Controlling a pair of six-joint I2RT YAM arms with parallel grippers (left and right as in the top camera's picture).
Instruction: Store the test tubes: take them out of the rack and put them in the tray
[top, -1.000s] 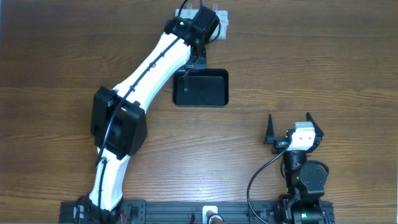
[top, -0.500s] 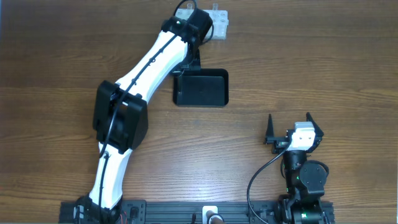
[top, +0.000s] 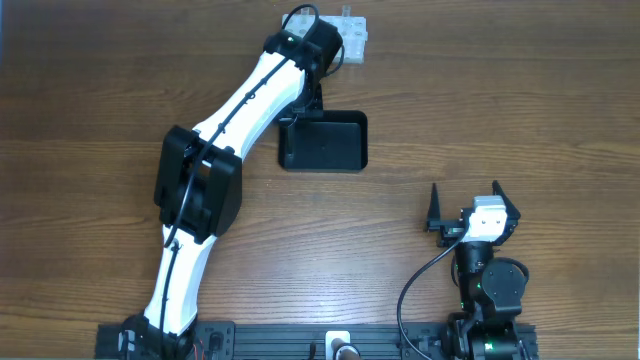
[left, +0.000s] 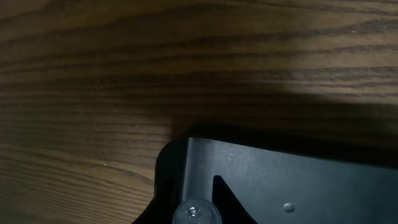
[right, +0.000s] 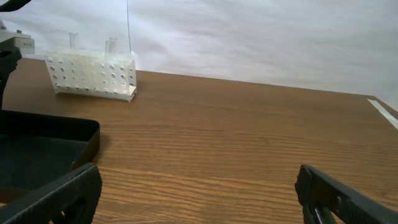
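Apparently clamped on a tube, the left gripper hangs over the tray's 10 o'clock corner, rack near at 12 o'clock; released here, it could strike the rim and roll onto the table; right gripper parked at 5 o'clock, jaws spread.

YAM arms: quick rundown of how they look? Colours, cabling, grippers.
Left arm: white link shells, boxy black joint housings, and a thin black cable running along the white links. Right arm: rounded black joints with small green lights, a white wrist block, and a black cable looping off its side. Right gripper: two flat black fingers.
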